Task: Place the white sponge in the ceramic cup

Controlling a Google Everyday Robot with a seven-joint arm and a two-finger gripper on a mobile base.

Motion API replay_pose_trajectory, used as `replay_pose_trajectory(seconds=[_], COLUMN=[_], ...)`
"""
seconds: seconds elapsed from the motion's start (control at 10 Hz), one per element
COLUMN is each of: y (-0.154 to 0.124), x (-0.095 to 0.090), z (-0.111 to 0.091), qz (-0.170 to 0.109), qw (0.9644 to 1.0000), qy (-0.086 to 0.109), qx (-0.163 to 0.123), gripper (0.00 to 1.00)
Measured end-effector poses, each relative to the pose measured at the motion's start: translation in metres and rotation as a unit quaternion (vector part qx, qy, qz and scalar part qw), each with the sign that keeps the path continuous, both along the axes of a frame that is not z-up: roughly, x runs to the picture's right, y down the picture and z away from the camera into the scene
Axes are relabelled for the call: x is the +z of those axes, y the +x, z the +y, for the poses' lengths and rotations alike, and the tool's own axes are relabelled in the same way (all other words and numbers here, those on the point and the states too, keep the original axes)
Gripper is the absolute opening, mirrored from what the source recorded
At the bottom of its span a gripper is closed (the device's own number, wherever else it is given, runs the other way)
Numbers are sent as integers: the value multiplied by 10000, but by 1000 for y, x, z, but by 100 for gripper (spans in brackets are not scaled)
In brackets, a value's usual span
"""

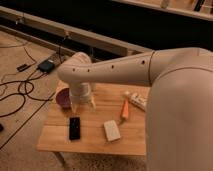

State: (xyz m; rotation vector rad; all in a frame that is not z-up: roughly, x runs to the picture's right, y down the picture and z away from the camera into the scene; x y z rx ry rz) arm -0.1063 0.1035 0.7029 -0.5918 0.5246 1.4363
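Note:
The white sponge (112, 130) lies flat on the wooden table (95, 142), near the front and right of the middle. My gripper (83, 104) hangs at the end of the big white arm, high over the table's back left, just right of the dark purple bowl (63, 98). It is about two hands' width behind and left of the sponge and holds nothing that shows. The ceramic cup does not show; the arm and gripper cover the spot beside the bowl.
A black remote-like bar (74, 128) lies at the front left. An orange stick-shaped item (124, 110) and a long white packet (136, 100) lie at the back right. Cables and a dark box (46, 66) lie on the floor to the left.

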Motion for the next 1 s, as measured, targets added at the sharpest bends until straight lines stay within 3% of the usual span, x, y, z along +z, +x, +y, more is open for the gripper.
replay_pose_trajectory(seconds=[0.6,1.0], y=[0,29], x=[0,6], z=[0,19], qz=[1,-121], qw=[10000,9989], qy=[1,-99], qx=[-7,-444], gripper=[65,65])
